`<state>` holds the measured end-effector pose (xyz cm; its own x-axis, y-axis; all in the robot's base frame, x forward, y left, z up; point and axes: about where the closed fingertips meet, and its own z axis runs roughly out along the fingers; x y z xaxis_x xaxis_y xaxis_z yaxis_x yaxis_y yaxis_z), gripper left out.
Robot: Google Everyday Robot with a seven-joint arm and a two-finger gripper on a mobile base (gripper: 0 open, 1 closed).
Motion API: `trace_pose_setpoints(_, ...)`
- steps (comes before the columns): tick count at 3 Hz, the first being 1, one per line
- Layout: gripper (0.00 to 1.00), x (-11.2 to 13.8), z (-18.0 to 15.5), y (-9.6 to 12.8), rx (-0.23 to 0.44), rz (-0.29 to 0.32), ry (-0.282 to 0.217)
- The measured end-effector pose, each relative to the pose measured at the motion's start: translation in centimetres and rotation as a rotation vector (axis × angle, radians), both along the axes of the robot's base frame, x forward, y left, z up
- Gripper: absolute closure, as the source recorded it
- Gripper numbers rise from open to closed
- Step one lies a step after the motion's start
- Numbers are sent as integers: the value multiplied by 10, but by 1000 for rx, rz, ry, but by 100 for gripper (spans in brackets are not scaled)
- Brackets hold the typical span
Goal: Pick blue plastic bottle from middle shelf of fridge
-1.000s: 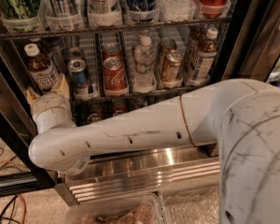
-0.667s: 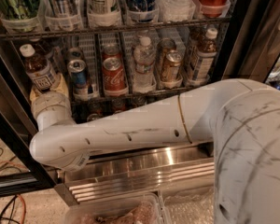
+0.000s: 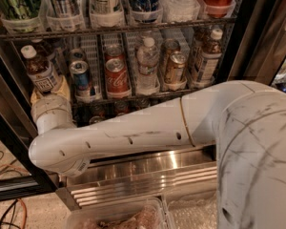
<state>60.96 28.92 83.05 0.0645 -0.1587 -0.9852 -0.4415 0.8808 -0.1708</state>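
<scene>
Reaching into the fridge [image 3: 148, 168], the white arm [image 3: 133, 137] ends in the gripper [image 3: 47, 88] at the left end of the middle shelf [image 3: 133, 97]. Its beige fingers [image 3: 62, 86] are clamped on the base of the brown plastic bottle [image 3: 39, 71], which rises directly above the gripper, tilted leftward, cap uppermost. Just right of the gripper stands a blue can [image 3: 81, 78], with a red cola can [image 3: 117, 75] and a clear water bottle [image 3: 148, 66] farther right.

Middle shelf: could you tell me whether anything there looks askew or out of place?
Yes: the brown plastic bottle at the left end of the middle shelf leans left, unlike the upright cans beside it. The gripper is clamped on its base, which explains the tilt.
</scene>
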Motion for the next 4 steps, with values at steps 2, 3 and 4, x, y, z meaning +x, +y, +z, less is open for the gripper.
trace_pose_setpoints(2,100,-4,3,-2,-8,-17,-11)
trace_pose_setpoints(3,100,-5,10,-5,-6,-26,-32)
trace_pose_setpoints(4,100,-7,15,-9,-5,-34,-47)
